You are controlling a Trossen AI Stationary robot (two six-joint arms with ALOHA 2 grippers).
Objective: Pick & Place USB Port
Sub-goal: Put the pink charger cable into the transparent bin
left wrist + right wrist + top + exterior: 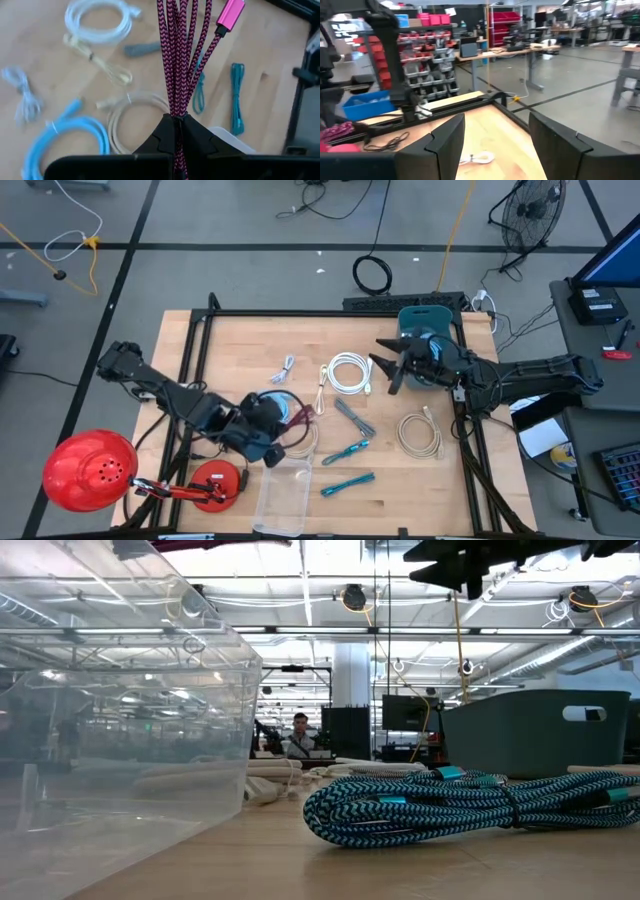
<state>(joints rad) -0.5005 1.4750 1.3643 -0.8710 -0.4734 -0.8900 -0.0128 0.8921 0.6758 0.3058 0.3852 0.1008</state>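
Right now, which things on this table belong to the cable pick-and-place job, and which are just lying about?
In the job:
- pink braided USB cable, clamped in the shut left hand
- clear plastic bin
- open right hand, waiting over the dark grey tub

Lying about:
- white coiled cable
- beige coiled cable
- teal braided cables
- red desk lamp

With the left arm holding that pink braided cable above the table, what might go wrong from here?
1. The left claw is shut on the pink braided cable at only one point of the bundle; loose strands and the pink plug dangle free and might snag or slip.
2. The clear bin sits close by, so dangling loops may catch its rim or drape outside.
3. The right claw hangs open over the table, near the teal bin; the arms seem well apart.
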